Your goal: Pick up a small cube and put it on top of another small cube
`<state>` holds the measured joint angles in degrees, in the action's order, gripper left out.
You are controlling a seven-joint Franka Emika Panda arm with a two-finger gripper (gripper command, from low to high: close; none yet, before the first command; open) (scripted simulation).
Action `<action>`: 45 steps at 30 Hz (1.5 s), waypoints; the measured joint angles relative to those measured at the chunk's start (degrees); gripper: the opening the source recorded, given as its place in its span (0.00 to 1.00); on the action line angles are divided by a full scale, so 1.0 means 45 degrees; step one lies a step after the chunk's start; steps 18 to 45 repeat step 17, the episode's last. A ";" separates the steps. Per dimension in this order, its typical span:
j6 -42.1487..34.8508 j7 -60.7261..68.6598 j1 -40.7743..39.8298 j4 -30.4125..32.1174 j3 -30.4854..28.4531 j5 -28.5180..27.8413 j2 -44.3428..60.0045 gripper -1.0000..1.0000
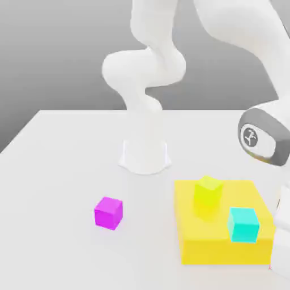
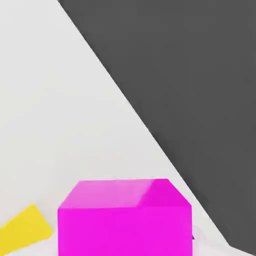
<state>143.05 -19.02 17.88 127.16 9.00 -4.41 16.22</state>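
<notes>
A small magenta cube [image 1: 108, 213] rests on the white table [image 1: 51, 170], apart from everything else. Another magenta cube [image 2: 125, 217] looms close in the hand view, with a yellow corner [image 2: 22, 231] beside it. A small yellow-green cube [image 1: 207, 195] and a small cyan cube [image 1: 243, 224] sit on top of a large flat yellow block [image 1: 218, 243]. The white hand of my arm [image 1: 281, 241] comes down at the exterior view's right edge, just past the cyan cube. My gripper is shut on that other magenta cube, between its fingers.
The arm's white base [image 1: 145, 156] stands at the middle back of the table. The grey wrist joint [image 1: 261, 137] hangs above the yellow block's right side. The table's edge runs diagonally against a dark floor [image 2: 190, 90] in the hand view.
</notes>
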 joint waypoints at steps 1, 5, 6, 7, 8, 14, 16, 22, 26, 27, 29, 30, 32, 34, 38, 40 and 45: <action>-0.0138 0.0173 -0.0050 0.0321 0.0037 0.0111 -0.0466 0.00; -0.0692 0.0918 -0.0205 0.1604 0.0137 0.0614 -0.2335 0.00; -0.0832 0.1113 -0.0226 0.1925 0.0145 0.0750 -0.2803 0.00; -0.0972 0.1310 -0.0246 0.2245 0.0150 0.0886 -0.3270 0.00; -0.1115 0.1509 -0.0213 0.2566 0.0098 0.1023 -0.3740 0.00; 0.0619 0.1610 -0.0229 0.3650 0.0049 0.0864 -0.3076 1.00; 0.0619 0.1611 -0.0231 0.3650 0.0050 0.0865 -0.3076 1.00; 0.0619 0.1611 -0.0232 0.3650 0.0050 0.0865 -0.3076 1.00; 0.0619 0.1611 -0.0232 0.3650 0.0050 0.0865 -0.3076 1.00; 0.0619 0.1611 -0.0232 0.3650 0.0050 0.0865 -0.3076 1.00; 0.0619 0.1611 -0.0232 0.3650 0.0050 0.0865 -0.3076 1.00; 0.0619 0.1611 -0.0232 0.3650 0.0050 0.0865 -0.3076 1.00; 0.0619 0.1611 -0.0232 0.3650 0.0050 0.0865 -0.3076 1.00; 0.0619 0.1611 -0.0232 0.3650 0.0050 0.0865 -0.3076 1.00; 0.0619 0.1611 -0.0232 0.3650 0.0050 0.0865 -0.3076 1.00; 0.0619 0.1611 -0.0232 0.3650 0.0050 0.0865 -0.3076 1.00; 0.0619 0.1611 -0.0232 0.3650 0.0050 0.0865 -0.3076 1.00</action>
